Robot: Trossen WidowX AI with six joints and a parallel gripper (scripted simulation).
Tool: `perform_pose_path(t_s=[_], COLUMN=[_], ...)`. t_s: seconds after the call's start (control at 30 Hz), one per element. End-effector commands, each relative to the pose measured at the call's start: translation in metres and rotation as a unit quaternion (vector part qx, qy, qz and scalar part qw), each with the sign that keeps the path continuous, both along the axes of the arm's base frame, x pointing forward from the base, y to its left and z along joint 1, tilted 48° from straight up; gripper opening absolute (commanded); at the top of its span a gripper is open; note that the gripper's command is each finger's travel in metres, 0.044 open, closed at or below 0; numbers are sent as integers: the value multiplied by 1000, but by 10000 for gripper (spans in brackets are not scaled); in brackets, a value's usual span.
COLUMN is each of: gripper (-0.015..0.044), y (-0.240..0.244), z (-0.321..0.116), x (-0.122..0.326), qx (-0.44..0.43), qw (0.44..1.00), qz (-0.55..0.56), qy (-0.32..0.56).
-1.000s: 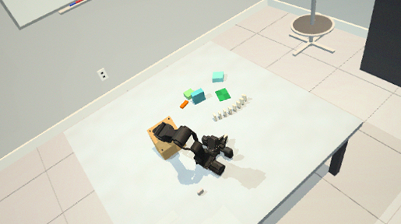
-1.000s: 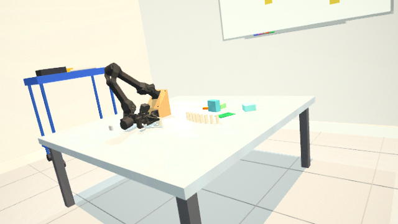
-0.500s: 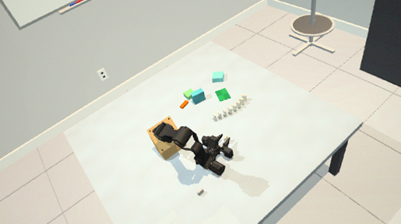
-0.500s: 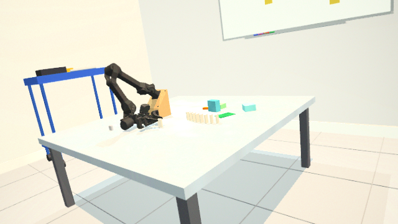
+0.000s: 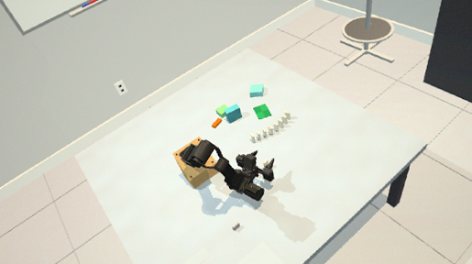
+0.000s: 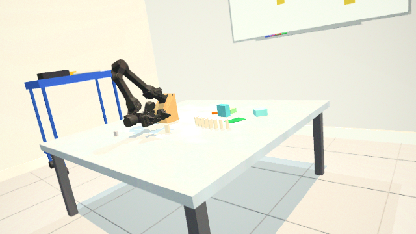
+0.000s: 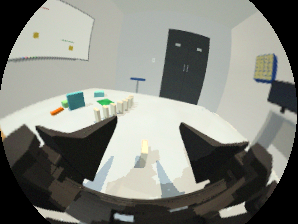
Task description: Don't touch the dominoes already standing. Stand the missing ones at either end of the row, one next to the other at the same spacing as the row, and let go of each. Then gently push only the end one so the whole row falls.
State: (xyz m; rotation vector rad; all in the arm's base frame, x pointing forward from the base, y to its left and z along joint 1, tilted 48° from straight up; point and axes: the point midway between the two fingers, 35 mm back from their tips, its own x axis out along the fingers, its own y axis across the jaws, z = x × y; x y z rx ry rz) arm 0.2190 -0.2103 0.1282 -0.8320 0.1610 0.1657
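Note:
Several cream dominoes point(image 5: 270, 130) point(image 6: 210, 123) point(image 7: 113, 109) stand upright in a slightly curved row. A single cream domino point(image 5: 265, 162) point(image 6: 167, 129) point(image 7: 144, 148) stands upright on the table, well apart from the row's near end. My gripper point(image 5: 263, 156) point(image 7: 149, 121) is wide open and empty. In the wrist view the single domino shows in the gap between the fingers; in the exterior view it shows below them. A small pinkish-grey piece point(image 5: 235, 226) point(image 6: 116, 133) lies on the table on the arm's other side, away from the row.
Beyond the row lie a flat green square point(image 5: 262, 112) point(image 6: 237, 120), a teal block point(image 5: 233, 114) point(image 6: 223, 110) point(image 7: 76, 100), a pale turquoise block point(image 5: 256, 91) point(image 6: 260, 112), a lime block point(image 5: 222, 110) and an orange piece point(image 5: 216, 123). The arm stands on a wooden base point(image 5: 196, 177).

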Motion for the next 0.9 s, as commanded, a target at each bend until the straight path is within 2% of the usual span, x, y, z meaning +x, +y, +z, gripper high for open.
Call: perform_pose_path(t_s=[0.0, 0.13, 0.4, 0.57, 0.7, 0.87], gripper=[440, 440, 440, 440, 440, 440], y=[9, 7, 22, 49, 62, 55], z=[5, 2, -13, -17, -21, -28], x=[0, 10, 70, 101, 108, 84], qx=[3, 47, 245, 323, 356, 406], qw=[1000, 998, 940, 877, 833, 698], qz=[-4, -22, -139, -240, -309, -518], qy=[2, 34, 192, 263, 289, 282])
